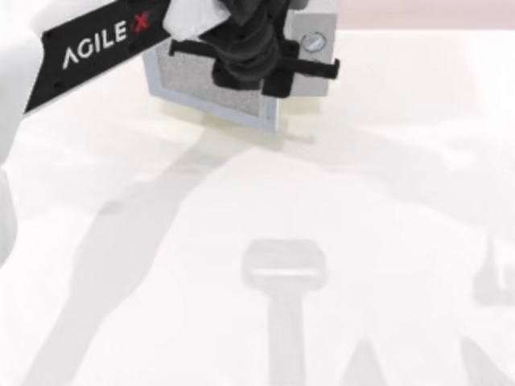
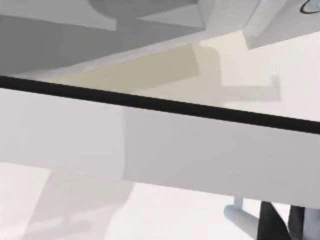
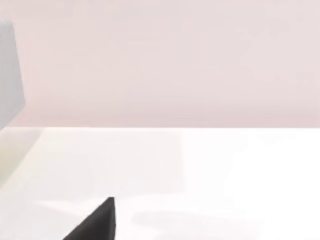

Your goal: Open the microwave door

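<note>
The microwave (image 1: 241, 72) stands at the far edge of the white tabletop (image 1: 265, 209), a little to the left of the middle in the top view. Only its front part is seen, because the left arm (image 1: 88, 44) reaches over it from the left side. The microwave door (image 1: 211, 90) with its speckled grey window faces the near side of the tabletop, and its right edge stands a little out from the body, so the door looks slightly ajar. A round knob (image 1: 312, 42) on the side panel shows just to the right of the left gripper (image 1: 269, 72).

The left gripper hangs directly above the front of the microwave, and its dark crossbar lies across the door and the knob panel. The fingers point down near the right edge of the door, where the handle is. From the top view I cannot tell if the fingers are released or clenched, and I cannot tell if they touch the handle. The left wrist view shows a pale panel with a dark edge very close to the camera, and the fingers are not clear there.

The right arm is not in the top view. In the right wrist view only a dark tip of the right gripper (image 3: 97, 222) shows above the bare tabletop, with a grey corner of the microwave far to one side. The state of its fingers cannot be told.
</note>
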